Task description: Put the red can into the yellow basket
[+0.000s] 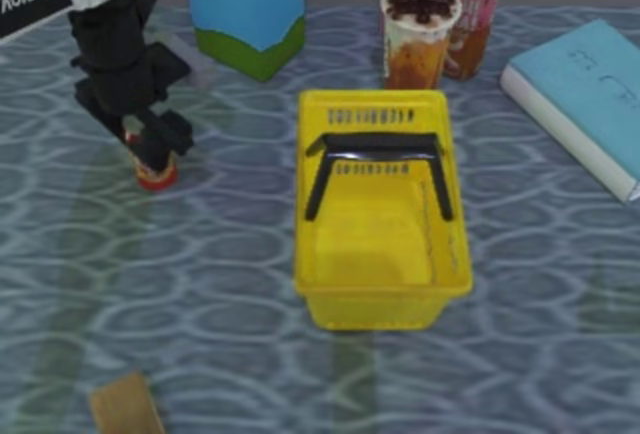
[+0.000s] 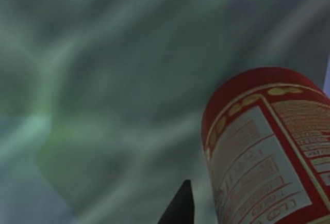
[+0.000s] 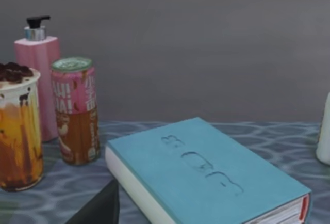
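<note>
Where left tool (image 1: 150, 144) hangs: red can (image 1: 155, 169) (underneath).

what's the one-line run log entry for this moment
phase: grasping | left end effector: over red can, table's left | yellow basket: centre, holds no can | right arm: out of top view

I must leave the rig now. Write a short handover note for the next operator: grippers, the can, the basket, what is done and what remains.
Left gripper: down over the red can on the table's left side; whether its fingers grip the can cannot be seen.
Right arm: out of the top view, parked near the blue book.
Yellow basket: centre of the table, handles folded across it, nothing inside.
Done: approach to the can.
Left: grasp, lift, carry right, release into the basket.
</note>
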Action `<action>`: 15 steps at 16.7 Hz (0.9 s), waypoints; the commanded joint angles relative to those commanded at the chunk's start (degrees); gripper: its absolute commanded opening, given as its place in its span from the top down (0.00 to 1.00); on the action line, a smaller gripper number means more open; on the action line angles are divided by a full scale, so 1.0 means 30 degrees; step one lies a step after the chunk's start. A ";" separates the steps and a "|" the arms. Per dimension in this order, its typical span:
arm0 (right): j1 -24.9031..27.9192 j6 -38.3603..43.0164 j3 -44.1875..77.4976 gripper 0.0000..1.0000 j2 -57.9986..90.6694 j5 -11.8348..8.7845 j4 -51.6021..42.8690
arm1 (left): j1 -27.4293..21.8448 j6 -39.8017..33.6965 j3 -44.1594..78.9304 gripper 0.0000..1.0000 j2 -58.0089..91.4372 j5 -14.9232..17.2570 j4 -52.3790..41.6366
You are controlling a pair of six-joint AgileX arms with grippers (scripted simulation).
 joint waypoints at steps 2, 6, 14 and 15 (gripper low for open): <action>0.0000 0.0000 0.0000 0.00 0.0000 0.0000 0.0000 | 0.0000 0.0000 0.0000 0.75 0.0000 0.0000 0.0000; 0.0000 0.0000 0.0000 0.00 0.0000 0.0000 0.0000 | 0.0000 0.0000 0.0000 1.00 0.0000 0.0000 0.0000; 0.0000 0.0000 0.0000 0.00 0.0000 0.0000 0.0000 | 0.0023 0.0023 -0.0012 1.00 -0.0032 -0.0001 -0.0003; 0.0000 0.0000 0.0000 0.00 0.0000 0.0000 0.0000 | 0.0023 0.0021 -0.0014 1.00 -0.0034 0.0006 0.0005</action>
